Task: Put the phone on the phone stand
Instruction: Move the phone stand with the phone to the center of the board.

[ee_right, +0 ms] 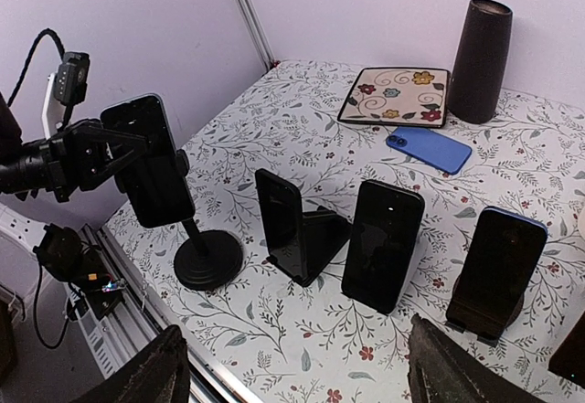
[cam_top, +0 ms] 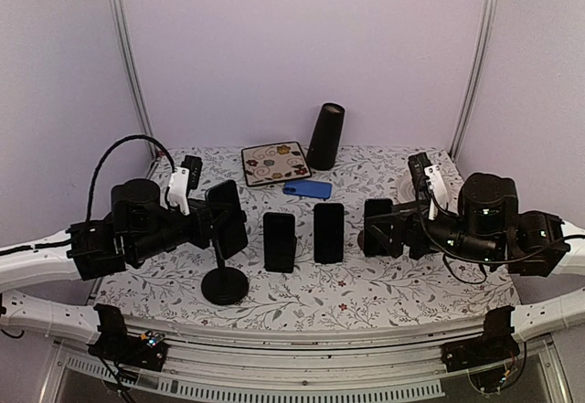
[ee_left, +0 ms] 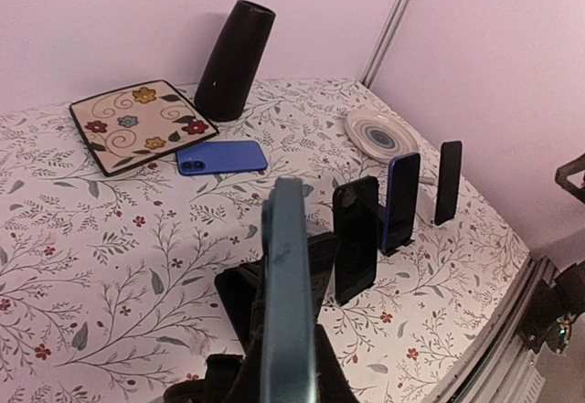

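My left gripper [cam_top: 203, 224] is shut on a dark phone [cam_top: 227, 217], held upright at the top of the phone stand [cam_top: 224, 285], a black pole on a round base. In the right wrist view the phone [ee_right: 152, 160] covers the head of the stand [ee_right: 207, 258], so I cannot tell whether it rests in the cradle. The left wrist view shows the phone [ee_left: 288, 275] edge-on between the fingers. My right gripper [ee_right: 297, 355] hangs open and holds nothing, high over the table's right part.
Other black phones stand upright on small stands [cam_top: 279, 241] [cam_top: 328, 232] [cam_top: 377, 219] in a row to the right. A blue phone [cam_top: 307, 188] lies flat behind them. At the back are a flowered square plate [cam_top: 275, 163], a black cone vase [cam_top: 325, 135] and a round plate [ee_left: 379, 133].
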Robot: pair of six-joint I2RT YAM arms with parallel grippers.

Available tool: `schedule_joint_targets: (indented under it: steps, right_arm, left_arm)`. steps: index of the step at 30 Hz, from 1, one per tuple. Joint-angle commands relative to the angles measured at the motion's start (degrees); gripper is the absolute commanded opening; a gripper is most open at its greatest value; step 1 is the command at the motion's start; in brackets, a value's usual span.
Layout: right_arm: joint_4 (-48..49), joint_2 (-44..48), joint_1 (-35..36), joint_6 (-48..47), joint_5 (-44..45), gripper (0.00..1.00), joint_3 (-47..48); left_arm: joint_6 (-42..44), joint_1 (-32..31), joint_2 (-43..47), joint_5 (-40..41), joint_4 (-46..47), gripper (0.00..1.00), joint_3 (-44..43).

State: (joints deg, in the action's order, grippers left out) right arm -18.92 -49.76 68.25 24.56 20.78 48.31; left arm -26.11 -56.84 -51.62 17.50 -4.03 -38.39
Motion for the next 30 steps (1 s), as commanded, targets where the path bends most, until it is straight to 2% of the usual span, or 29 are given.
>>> schedule_joint_targets:
  steps: [1,7,15,22,24,30]
  right_arm:
    - [1.3,-0.6,0.1,-0.7,0.2,0.82,0.5]
    - [1.8,-1.3,0.0,-1.0,0.1,0.83,0.5]
    - [2.6,-2.6,-0.4,-2.6,0.2,0.83,0.4]
    - [2.6,-3.0,-2.3,-5.0,-1.0,0.84,1.4]
    - [2.7,-3.0,-3.0,-5.6,-1.7,0.84,1.5]
    - [2.8,-3.4,-3.8,-6.0,-3.2,0.84,1.1]
  left_arm:
    - [2.1,3.6,1.1,1.8,3.0,0.0,0.0]
    - [4.8,9.1,0.8,0.3,5.6,0.0,0.3]
    - [9.2,17.9,-2.7,-10.3,13.7,0.0,1.5]
    - [13.5,27.5,-9.1,-25.0,18.2,0.0,0.2]
    - [14.5,30.0,-10.1,-31.3,19.9,0.0,0.1]
    - [15.0,35.1,-11.8,-44.2,24.4,0.0,0.3]
